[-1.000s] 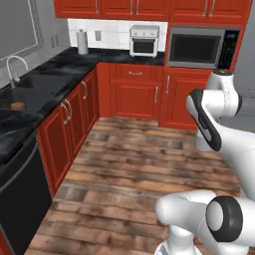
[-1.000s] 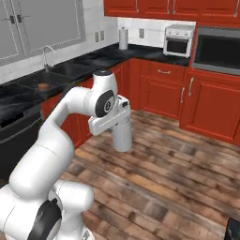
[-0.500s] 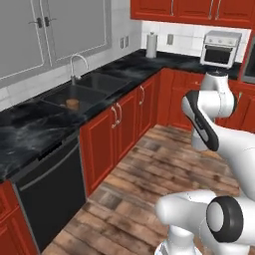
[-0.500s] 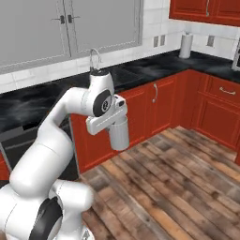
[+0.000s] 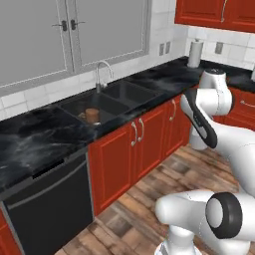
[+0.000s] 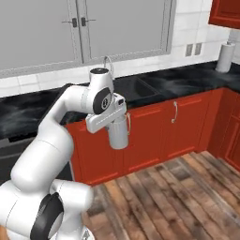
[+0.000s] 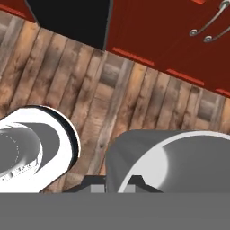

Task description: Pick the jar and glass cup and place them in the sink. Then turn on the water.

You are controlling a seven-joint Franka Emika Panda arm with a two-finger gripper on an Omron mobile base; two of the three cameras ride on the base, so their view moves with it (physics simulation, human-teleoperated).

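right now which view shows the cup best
The right base view: the cup hangs whole below the hand, in front of the red cabinets. The hand view shows its side up close, cut off by the frame. In the left base view the arm hides part of it.

Sink [image 5: 130,91] matte black, two basins, set in black counter [image 5: 35,142] with grey-white marbling. Jar [image 5: 92,115] in sink's left basin tan-brown, cork-coloured. Tap [image 5: 101,74] behind sink chrome. Cabinets [image 5: 149,144] below sink deep red, silver handles. Dishwasher [image 5: 50,209] left of sink black. Wall tiles [image 5: 164,25] behind sink white; window above sink grey. Floor [image 6: 178,201] in front of sink brown wood planks, mottled. Cup [image 6: 118,134] in front of sink pale grey, translucent. Paper roll [image 6: 225,56] far right of sink white.
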